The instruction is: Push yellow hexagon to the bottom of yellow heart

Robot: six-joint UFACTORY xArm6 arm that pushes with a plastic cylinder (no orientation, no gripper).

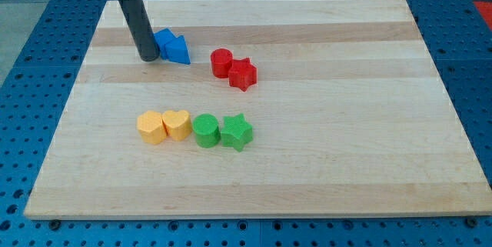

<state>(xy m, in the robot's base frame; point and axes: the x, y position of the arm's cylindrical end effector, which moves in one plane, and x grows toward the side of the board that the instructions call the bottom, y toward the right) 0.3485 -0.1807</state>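
The yellow hexagon [151, 127] sits on the wooden board [323, 162], left of centre and toward the view's bottom. The yellow heart [177, 124] is right beside it on its right, touching. My tip [148, 58] is near the view's top left, well above the yellow blocks. It stands just left of the two blue blocks [173, 46], touching or almost touching them.
A green round block [205, 130] and a green star [237, 131] continue the row right of the yellow heart. A red round block [221, 61] and a red star [243, 73] sit together above them. Blue perforated table surrounds the board.
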